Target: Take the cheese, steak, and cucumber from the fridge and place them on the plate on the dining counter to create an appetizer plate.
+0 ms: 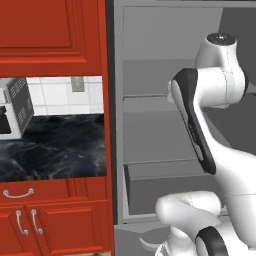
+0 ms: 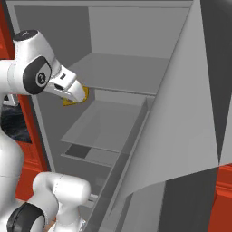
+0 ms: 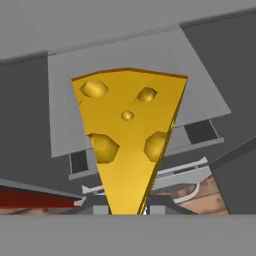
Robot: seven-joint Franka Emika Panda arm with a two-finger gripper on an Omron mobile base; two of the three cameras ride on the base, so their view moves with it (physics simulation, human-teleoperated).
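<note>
The fridge (image 1: 150, 125) stands open, with grey shelves (image 2: 122, 72) and a drawer (image 2: 102, 124) inside. The cheese (image 3: 127, 130), a yellow-orange wedge with darker holes, hangs in front of the shelves with its narrow end down between my fingertips. My gripper (image 3: 127, 210) is shut on that narrow end. From the right base view the cheese (image 2: 72, 100) peeks out under my gripper (image 2: 76, 94), just below the upper shelf's level at the fridge's left side. The steak, cucumber, plate and dining counter are out of view.
The open fridge door (image 2: 181, 113) spreads across the right. Left of the fridge are red cabinets (image 1: 50, 30), a black marbled worktop (image 1: 55, 150) and a silver toaster oven (image 1: 12, 107). Wooden floor (image 3: 200, 197) lies below the hand.
</note>
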